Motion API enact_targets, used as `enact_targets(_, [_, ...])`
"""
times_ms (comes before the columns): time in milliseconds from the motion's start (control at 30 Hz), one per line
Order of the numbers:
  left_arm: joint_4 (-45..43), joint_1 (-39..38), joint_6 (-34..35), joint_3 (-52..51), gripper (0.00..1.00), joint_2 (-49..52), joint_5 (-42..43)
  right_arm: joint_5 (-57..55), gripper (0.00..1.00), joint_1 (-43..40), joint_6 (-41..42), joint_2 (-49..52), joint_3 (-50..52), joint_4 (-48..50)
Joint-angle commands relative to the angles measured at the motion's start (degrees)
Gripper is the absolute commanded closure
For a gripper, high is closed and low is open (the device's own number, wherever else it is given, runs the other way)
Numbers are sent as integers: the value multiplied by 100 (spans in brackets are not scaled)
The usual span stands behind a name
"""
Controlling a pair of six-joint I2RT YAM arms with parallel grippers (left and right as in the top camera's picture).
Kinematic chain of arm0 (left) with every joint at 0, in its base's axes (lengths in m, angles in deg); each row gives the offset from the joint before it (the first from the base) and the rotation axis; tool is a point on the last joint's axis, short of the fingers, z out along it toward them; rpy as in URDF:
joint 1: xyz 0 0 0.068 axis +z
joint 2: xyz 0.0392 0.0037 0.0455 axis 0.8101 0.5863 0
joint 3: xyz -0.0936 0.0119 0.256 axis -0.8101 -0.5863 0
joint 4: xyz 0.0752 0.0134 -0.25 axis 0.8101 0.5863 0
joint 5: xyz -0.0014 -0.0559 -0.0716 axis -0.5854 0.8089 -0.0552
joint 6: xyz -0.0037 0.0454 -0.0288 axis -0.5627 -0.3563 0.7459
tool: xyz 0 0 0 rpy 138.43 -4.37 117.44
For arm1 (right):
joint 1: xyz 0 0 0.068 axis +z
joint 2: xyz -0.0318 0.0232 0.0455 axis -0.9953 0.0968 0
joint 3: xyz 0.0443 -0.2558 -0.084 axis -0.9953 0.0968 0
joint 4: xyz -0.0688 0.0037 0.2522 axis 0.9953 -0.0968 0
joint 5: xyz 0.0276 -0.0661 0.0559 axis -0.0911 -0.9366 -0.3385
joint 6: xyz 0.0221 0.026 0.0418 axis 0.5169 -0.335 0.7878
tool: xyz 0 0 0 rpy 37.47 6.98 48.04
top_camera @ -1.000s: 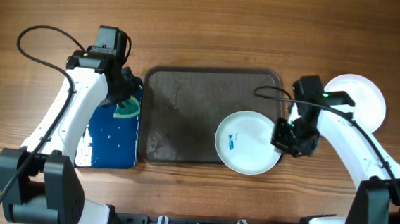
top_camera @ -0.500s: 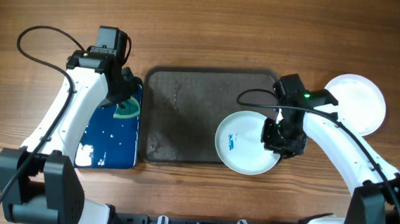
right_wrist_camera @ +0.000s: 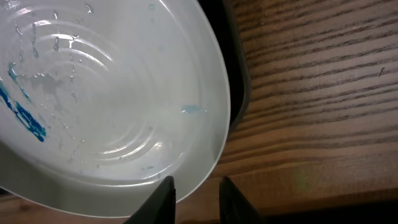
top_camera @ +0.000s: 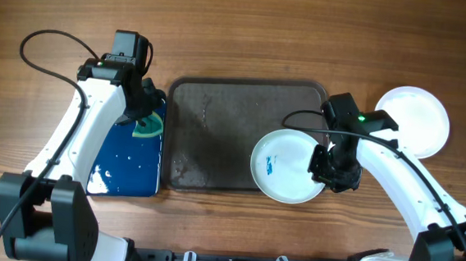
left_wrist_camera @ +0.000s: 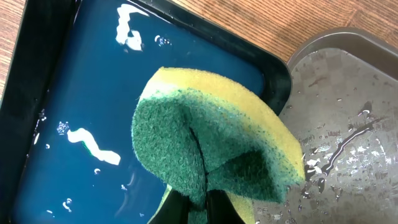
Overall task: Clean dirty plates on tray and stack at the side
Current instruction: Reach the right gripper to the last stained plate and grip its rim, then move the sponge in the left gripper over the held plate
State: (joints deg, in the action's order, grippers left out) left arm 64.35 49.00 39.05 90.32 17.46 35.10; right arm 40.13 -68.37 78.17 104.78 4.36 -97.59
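Left fingers (left_wrist_camera: 198,210): closed on the sponge (left_wrist_camera: 211,143), pinching it into a fold, green face towards the wrist camera and yellow layer behind.
Sponge position: held over the far right corner of the blue tray (top_camera: 123,168), just left of the tray (top_camera: 216,137).
Right fingers (right_wrist_camera: 198,198): a little open and holding nothing. The tips stand either side of the right rim of the smeared plate (top_camera: 290,166).
Smeared plate: lies in the near right corner of the tray, its edge lapping over the tray's raised rim. It carries a blue smear (right_wrist_camera: 25,112) left of centre and water droplets.
Tray: dark, rectangular, at the centre of the table (top_camera: 248,33), its floor wet.
Side plate (top_camera: 419,119): white, on the table to the right of the tray at the far side. Whether more than one is stacked there cannot be told.
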Motion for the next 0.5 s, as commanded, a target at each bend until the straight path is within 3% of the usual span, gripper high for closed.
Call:
enact_targets(0, [-17,-4,-48,-26,96,-20,9,-125,74,-7,173,-74,52,63])
enact_targets(333, [-15,-4,-48,-26,96,-20,9,35,71,-7,570,-72,881,837])
enact_targets(467, [-13,-4,-48,-26,96,-20,9,98,81,-7,577,-72,951,1095])
